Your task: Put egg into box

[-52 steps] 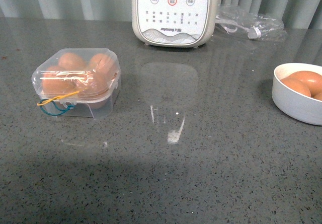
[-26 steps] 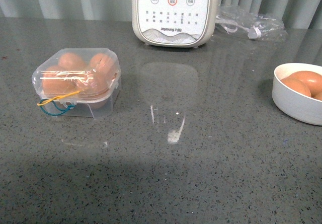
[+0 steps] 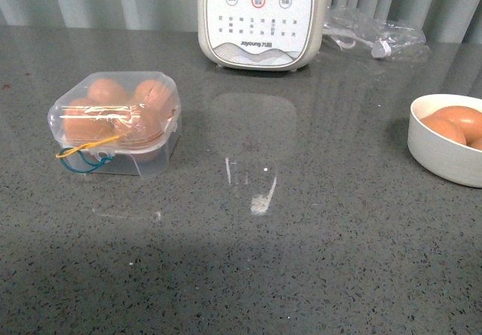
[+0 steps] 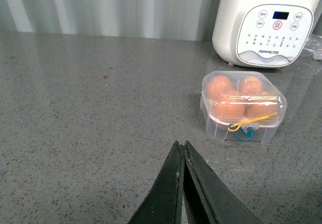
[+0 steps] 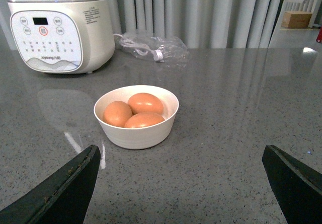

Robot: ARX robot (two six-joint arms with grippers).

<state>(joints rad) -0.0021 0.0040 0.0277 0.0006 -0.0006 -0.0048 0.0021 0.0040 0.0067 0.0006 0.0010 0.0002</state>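
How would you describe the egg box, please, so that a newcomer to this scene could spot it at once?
Start at the big cream electric cooker at the back of the grey speckled countertop; the small clear plastic egg box sits in front of it and to the left. Unlike the round white bowl of loose brown eggs on the right, it is square, lidded and carries yellow and blue elastic bands.

My surface (image 3: 316,237) is grey, speckled dark and light. The box (image 3: 114,124) is clear all over, its eggs (image 3: 84,126) orange-brown, its bands (image 3: 79,158) yellow and blue. The bowl (image 5: 136,133) is white. My left gripper (image 4: 182,159) is black.
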